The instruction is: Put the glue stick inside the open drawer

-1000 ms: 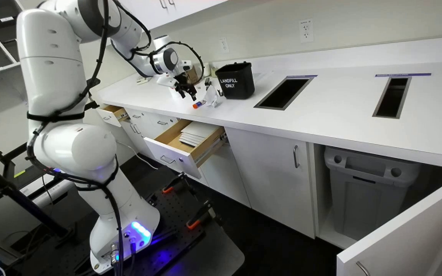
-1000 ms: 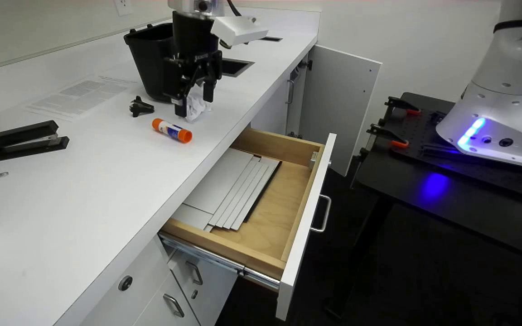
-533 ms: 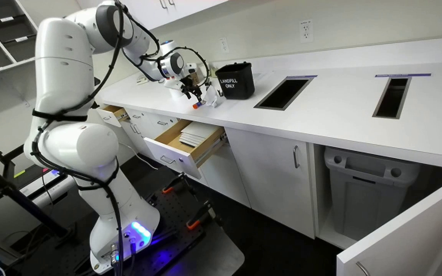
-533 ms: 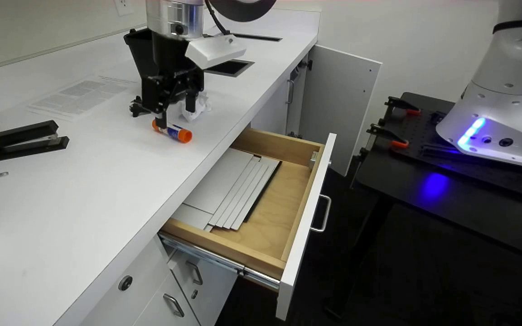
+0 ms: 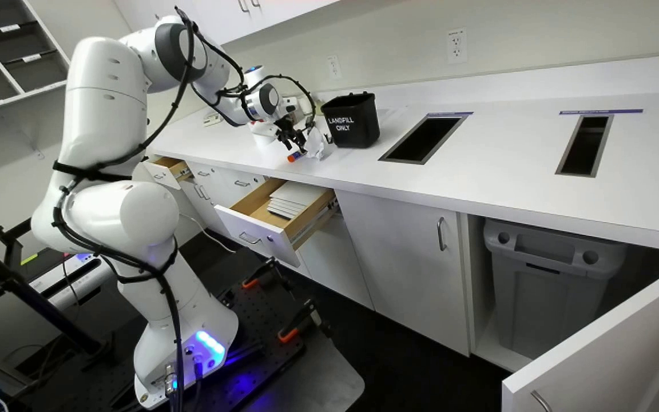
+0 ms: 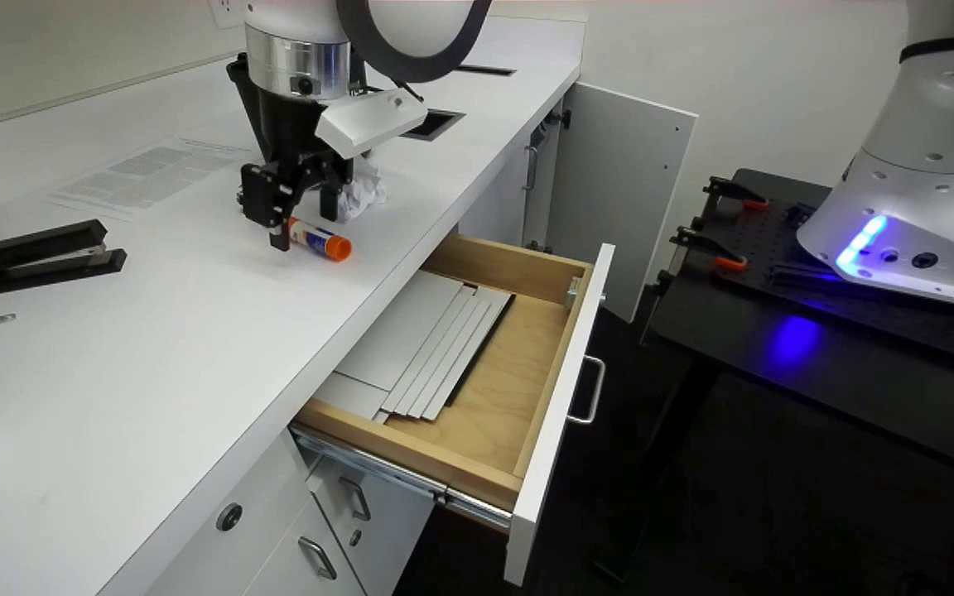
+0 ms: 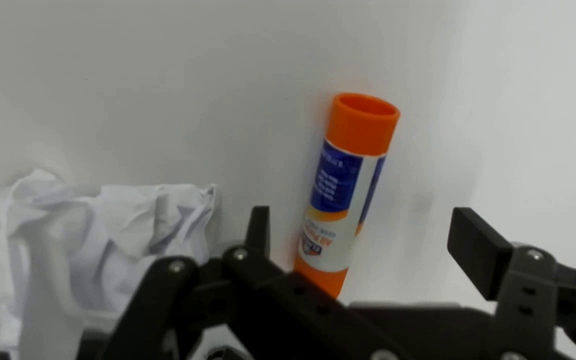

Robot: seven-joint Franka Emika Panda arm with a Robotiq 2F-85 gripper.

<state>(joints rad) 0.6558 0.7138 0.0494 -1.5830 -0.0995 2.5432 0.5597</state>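
In the wrist view, the pincer [image 7: 365,232] is being held spread over the tabletop [image 7: 533,110], its two fingertips [image 7: 478,255] parted on either side of the glue stick [image 7: 345,195], one just left of the frame's centre and one toward the lower right. A gap is being left between the stick and the fingertip at the right; whether the stick is being touched by the other fingertip cannot be told. The glue stick is being borne on its side by the tabletop, slightly slanted, its hollow orange end being pointed toward the top of the frame and its lower end being partly covered by the pincer. Crumpled white paper [image 7: 108,235] is being partly hidden at the lower left. In an exterior view, the stick is being shown in the upper left part of the frame, near the tabletop's edge, and the open drawer [image 6: 514,372] is being shown pulled out below and to its right. Overlapping pale panels [image 6: 398,331] are being held in the drawer's left part. In an exterior view, a black bin [image 5: 358,126] marked "LANDFILL ONLY" is being supported by the tabletop at the upper centre.
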